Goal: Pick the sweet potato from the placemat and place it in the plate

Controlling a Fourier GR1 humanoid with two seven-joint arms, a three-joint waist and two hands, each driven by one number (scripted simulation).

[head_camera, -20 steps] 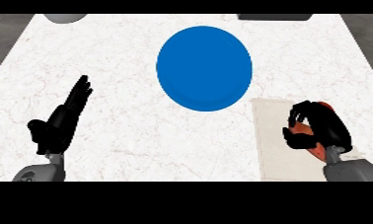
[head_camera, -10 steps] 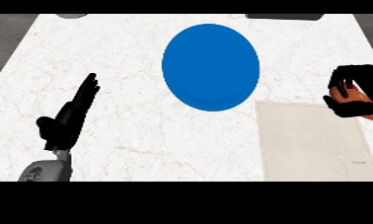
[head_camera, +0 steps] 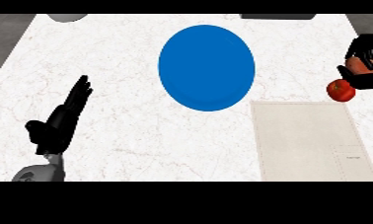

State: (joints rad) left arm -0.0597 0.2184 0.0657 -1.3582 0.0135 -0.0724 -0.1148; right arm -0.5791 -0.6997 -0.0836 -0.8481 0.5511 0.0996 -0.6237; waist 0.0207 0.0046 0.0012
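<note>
Since half a second ago the right hand (head_camera: pixel 360 60) has carried the sweet potato (head_camera: pixel 356 65) clear of the placemat (head_camera: pixel 306 139), fingers curled round it above the surface (head_camera: pixel 109 70). Left of those fingers lies the blue plate (head_camera: pixel 207 67); a tomato (head_camera: pixel 341 90) sits just below them. Left hand (head_camera: pixel 62 119) rests, fingers straight.

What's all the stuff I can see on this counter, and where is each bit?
Plate: one, blue, round, middle of the counter.
Placemat: one, pale beige, lower right of the counter, nothing on it.
Sweet potato: one, orange, at the right edge, held in the right hand.
Tomato: one, red, on the counter just beyond the placemat's far right corner.
Counter: one, white marble.
Grey thing: one, top left edge, cut off.
Dark thing: one, top right edge, cut off.
Left hand: black, open, lower left.
Right hand: black, curled round the sweet potato, right edge.
</note>
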